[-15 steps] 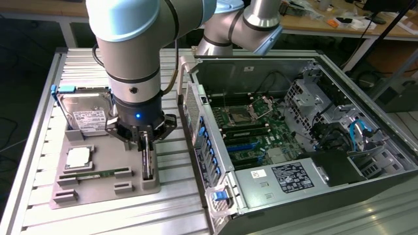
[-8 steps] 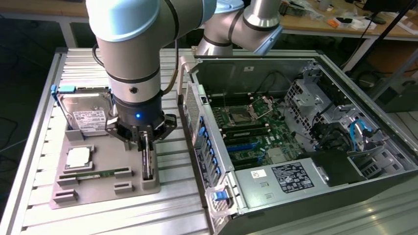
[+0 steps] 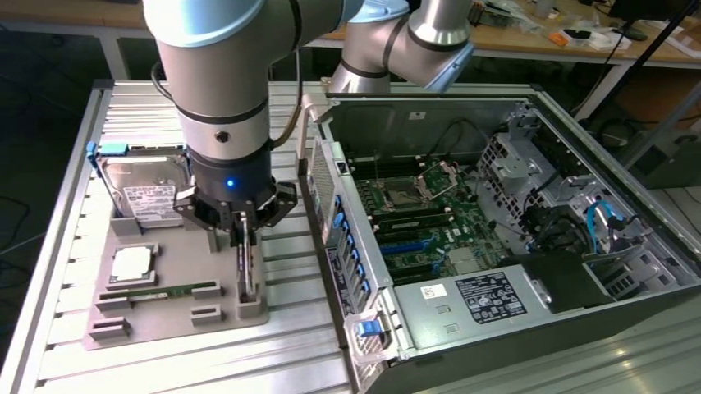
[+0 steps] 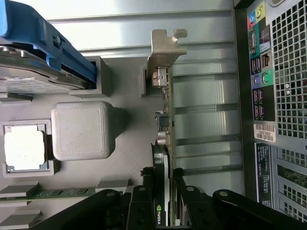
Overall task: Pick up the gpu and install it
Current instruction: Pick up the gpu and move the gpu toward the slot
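Observation:
The gpu (image 3: 249, 275) stands on its edge in a slot of the grey holder tray (image 3: 164, 320), at the tray's edge nearest the computer case. My gripper (image 3: 245, 240) comes straight down onto its top edge. In the wrist view the dark card (image 4: 166, 120) runs away from me to its silver bracket (image 4: 163, 52). My gripper (image 4: 163, 184) has a black finger (image 4: 146, 191) pressed against each face of the card, so it is shut on it. The card's lower edge still sits in the holder.
On the tray are a hard drive with blue rails (image 3: 143, 193), a processor (image 3: 131, 263) and a green memory stick (image 3: 164, 291). The open computer case (image 3: 493, 222) lies at the exterior view's right with its motherboard (image 3: 422, 238) exposed. Its rear wall (image 3: 328, 213) stands close beside the gripper.

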### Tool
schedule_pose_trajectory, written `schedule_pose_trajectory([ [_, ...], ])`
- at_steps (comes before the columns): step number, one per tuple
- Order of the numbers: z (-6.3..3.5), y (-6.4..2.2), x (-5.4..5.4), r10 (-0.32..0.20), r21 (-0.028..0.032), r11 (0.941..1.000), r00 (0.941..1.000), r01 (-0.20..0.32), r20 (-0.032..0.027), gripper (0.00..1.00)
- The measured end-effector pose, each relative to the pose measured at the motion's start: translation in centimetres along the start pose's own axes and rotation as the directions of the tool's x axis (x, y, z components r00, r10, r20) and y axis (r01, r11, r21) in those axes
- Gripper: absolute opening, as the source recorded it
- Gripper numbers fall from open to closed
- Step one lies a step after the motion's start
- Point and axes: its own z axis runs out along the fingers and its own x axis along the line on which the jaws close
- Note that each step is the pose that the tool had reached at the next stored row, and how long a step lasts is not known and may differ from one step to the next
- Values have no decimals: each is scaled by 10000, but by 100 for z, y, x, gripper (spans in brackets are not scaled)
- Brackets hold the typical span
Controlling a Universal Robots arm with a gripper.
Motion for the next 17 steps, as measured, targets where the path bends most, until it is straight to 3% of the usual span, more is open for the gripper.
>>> schedule_pose_trajectory([
  [17, -532, 20, -25, 0, 3, 10000, 10000, 0, 1, 27],
])
